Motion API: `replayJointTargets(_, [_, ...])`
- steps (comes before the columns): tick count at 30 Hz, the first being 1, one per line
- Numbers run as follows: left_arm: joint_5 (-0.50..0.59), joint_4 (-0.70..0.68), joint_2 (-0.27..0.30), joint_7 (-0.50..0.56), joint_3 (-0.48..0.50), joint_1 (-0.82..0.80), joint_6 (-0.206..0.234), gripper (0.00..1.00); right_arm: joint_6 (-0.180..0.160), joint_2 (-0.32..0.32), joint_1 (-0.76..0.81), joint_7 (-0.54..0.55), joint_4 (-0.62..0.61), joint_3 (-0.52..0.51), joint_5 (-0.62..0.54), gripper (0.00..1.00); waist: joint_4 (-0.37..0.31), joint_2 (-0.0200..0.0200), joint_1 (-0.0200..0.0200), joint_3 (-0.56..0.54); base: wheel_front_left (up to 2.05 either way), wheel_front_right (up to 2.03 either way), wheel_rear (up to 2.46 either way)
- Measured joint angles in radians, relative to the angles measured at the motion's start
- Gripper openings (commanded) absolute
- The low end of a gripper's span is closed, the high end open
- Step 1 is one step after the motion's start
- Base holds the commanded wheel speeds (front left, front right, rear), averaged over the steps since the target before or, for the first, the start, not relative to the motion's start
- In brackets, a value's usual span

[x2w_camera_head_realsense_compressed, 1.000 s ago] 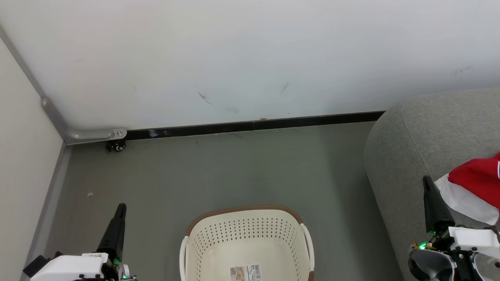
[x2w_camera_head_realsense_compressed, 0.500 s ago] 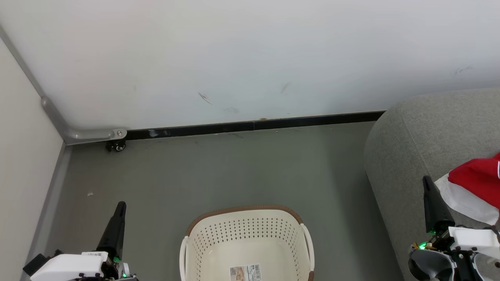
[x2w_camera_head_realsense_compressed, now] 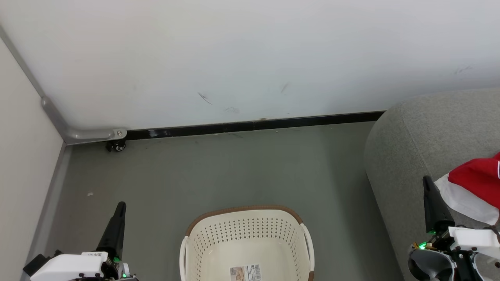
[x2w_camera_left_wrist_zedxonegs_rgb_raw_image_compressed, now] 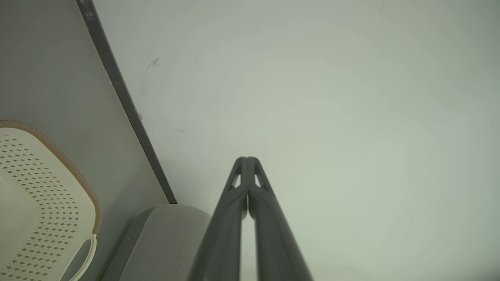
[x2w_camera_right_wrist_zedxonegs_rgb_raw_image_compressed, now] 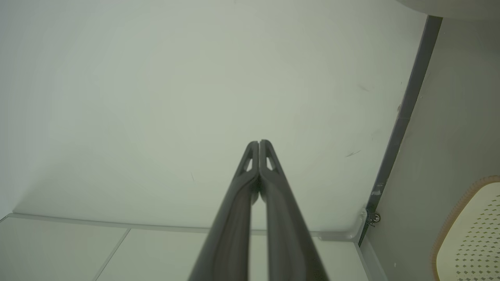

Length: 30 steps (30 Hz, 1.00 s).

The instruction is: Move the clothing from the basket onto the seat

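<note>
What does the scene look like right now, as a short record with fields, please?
basket: on the floor, visible interior bare apart from a label sticker
clothing: red and white, lying on the seat
left gripper: shut, empty, left of the basket
right gripper: shut, empty, beside the clothing
</note>
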Motion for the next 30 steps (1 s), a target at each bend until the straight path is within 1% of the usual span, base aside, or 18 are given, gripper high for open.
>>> replayJointTargets(30, [0.000, 0.000, -0.001, 0.000, 0.001, 0.000, 0.000, 0.00, 0.000, 0.000, 0.000, 0.000, 0.000, 0.000, 0.000, 0.00, 0.000, 0.0000, 0.0000, 0.000, 0.00, 0.00, 0.00])
